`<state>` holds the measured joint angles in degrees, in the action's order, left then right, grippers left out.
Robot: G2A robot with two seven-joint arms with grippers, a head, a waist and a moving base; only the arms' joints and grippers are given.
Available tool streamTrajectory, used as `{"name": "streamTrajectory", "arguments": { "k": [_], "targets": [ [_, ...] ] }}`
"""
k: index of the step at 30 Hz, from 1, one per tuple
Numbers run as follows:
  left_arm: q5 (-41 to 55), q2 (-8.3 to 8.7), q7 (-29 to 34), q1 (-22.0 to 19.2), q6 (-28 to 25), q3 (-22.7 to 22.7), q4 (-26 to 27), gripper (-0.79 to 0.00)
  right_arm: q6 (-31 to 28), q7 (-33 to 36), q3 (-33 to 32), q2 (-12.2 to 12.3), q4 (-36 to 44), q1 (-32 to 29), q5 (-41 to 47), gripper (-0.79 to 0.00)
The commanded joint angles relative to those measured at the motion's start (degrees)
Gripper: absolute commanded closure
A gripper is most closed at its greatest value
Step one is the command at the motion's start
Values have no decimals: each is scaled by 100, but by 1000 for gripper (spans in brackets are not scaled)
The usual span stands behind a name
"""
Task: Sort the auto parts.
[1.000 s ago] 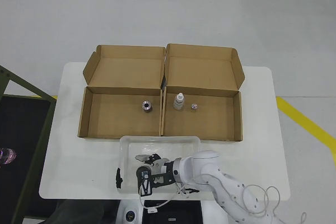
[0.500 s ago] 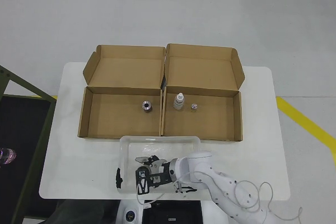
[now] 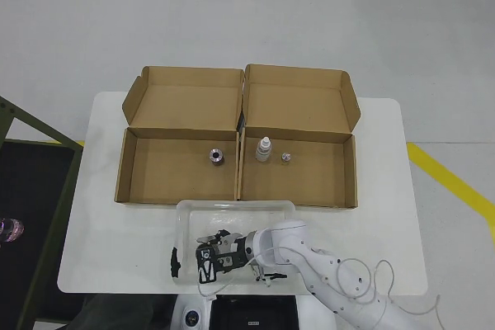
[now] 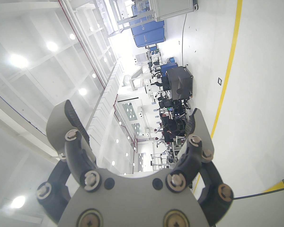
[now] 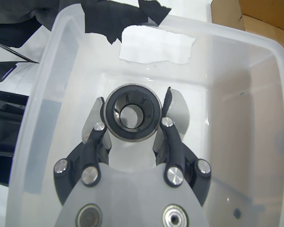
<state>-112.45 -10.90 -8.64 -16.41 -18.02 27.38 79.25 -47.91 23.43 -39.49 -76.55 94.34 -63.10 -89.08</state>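
One ring (image 5: 132, 115) gripped inside the tub (image 5: 281, 53).
The right gripper (image 5: 132, 105) clamps the black-rimmed metal ring between its fingers, inside the clear tub at the 6 o'clock edge of the table (image 3: 107, 247). The left gripper (image 4: 132, 119) has its fingers spread, holding nothing. Toward 12 o'clock, the left box (image 3: 161, 177) holds one metal part (image 3: 215, 155); the right box (image 3: 313, 177) holds a bottle (image 3: 265, 148) and a small part (image 3: 285, 157).
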Motion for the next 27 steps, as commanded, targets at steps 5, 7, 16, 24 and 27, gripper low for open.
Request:
{"name": "streamTrajectory", "arguments": {
  "k": [5,7,16,24,27],
  "targets": [
    [0,0,0,0,0,0,0,-785,51,-227,42,-9,-17,35,35,-77],
    [0,0,0,0,0,0,0,-785,60,-292,40,-8,-6,42,47,-3],
    [0,0,0,0,0,0,0,-785,30,-592,-190,48,49,54,230,0],
    [0,0,0,0,0,0,0,-785,-276,-641,-492,155,253,-47,531,0],
    [0,0,0,0,0,0,0,-785,-440,-658,-624,195,278,-32,677,0]
  ]
}}
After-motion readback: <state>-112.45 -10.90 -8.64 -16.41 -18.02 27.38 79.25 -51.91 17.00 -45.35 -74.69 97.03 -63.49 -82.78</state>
